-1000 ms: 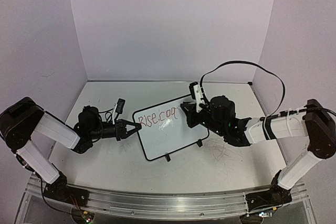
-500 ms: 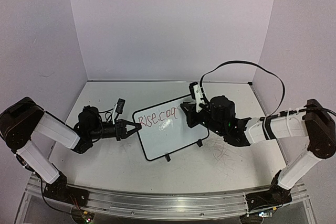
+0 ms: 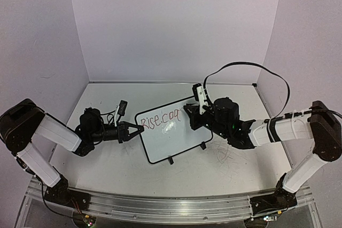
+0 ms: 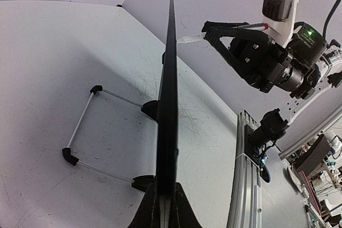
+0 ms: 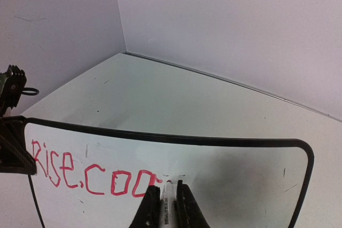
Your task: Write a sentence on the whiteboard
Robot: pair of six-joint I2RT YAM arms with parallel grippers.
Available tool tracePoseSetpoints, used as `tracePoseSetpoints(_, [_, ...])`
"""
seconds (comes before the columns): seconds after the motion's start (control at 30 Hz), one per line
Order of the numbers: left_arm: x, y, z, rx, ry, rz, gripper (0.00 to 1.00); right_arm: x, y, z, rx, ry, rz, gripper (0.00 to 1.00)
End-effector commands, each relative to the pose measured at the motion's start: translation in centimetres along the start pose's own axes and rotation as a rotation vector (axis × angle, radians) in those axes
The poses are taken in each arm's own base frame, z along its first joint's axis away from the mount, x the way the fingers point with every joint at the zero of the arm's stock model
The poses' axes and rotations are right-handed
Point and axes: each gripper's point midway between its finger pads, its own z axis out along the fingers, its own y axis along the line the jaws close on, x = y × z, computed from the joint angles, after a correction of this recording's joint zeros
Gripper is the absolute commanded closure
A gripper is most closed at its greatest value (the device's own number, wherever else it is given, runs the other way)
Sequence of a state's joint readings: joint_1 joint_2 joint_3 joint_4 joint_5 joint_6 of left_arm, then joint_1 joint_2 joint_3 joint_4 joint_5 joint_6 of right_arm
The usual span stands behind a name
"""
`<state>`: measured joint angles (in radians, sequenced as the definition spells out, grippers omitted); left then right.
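Red marker letters [image 5: 91, 177], thin and handwritten, read "Rise.coo" along the upper part of the small rectangular whiteboard with the thin black rounded-corner frame [image 3: 172, 143], and one more letter looks begun right at my nib, though I cannot make it out. The board stands propped on its little black feet near the middle of the large scuffed white tabletop [image 3: 107, 169], between my two arms. My left two-finger black gripper [image 3: 138, 130] is clamped on the board's left edge, bracing it; the left wrist view shows the frame edge-on, running up from between those fingers. My right two-finger black gripper [image 3: 189, 117] is closed around the slim white-barrelled marker [image 5: 167, 206], whose tip sits at the board face just after the last red letter; whether it is actually touching I cannot tell. I judge I am mid-sentence, on the first line, with plenty of white space to the right and below. The next stroke calls for light, even pressure, small rightward steps, and a firm left-hand brace so the board does not rock or slide backwards.
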<state>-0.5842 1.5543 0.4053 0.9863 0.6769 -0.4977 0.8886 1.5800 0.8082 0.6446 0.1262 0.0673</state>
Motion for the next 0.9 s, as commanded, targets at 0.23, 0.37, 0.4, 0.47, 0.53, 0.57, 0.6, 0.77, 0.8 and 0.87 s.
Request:
tracePoseSetpoints(0.23, [0.49, 0.46, 0.22, -0.013, 0.026, -0.01, 1.0, -1.54, -0.18, 0.66, 0.019, -0.04, 0.008, 1.0])
tracePoseSetpoints(0.37, [0.53, 0.47, 0.22, -0.014, 0.027, -0.01, 1.0, -1.52, -0.17, 0.68, 0.02, -0.039, 0.006, 1.0])
tracePoseSetpoints(0.4, [0.53, 0.42, 0.24, -0.012, 0.027, -0.01, 1.0, -1.55, -0.14, 0.68, 0.018, -0.039, 0.007, 1.0])
tracePoseSetpoints(0.47, [0.58, 0.49, 0.2, -0.014, 0.028, -0.012, 1.0, -1.51, -0.14, 0.72, 0.018, -0.037, 0.007, 1.0])
tracePoseSetpoints(0.53, [0.54, 0.5, 0.23, -0.014, 0.027, -0.012, 1.0, -1.52, -0.11, 0.73, 0.017, -0.036, 0.007, 1.0])
tracePoseSetpoints(0.57, [0.57, 0.51, 0.23, -0.014, 0.028, -0.012, 1.0, -1.5, -0.09, 0.72, 0.016, -0.036, 0.006, 1.0])
tracePoseSetpoints(0.6, [0.56, 0.51, 0.23, -0.014, 0.028, -0.012, 1.0, -1.54, -0.12, 0.74, 0.017, -0.036, 0.006, 1.0])
tracePoseSetpoints(0.77, [0.67, 0.54, 0.22, -0.015, 0.03, -0.013, 1.0, -1.45, -0.08, 0.75, 0.016, -0.033, 0.006, 1.0])
tracePoseSetpoints(0.8, [0.67, 0.57, 0.24, -0.015, 0.031, -0.014, 1.0, -1.45, -0.12, 0.77, 0.017, -0.033, 0.005, 1.0])
tracePoseSetpoints(0.87, [0.58, 0.54, 0.28, -0.014, 0.029, -0.013, 1.0, -1.53, -0.07, 0.78, 0.016, -0.035, 0.005, 1.0])
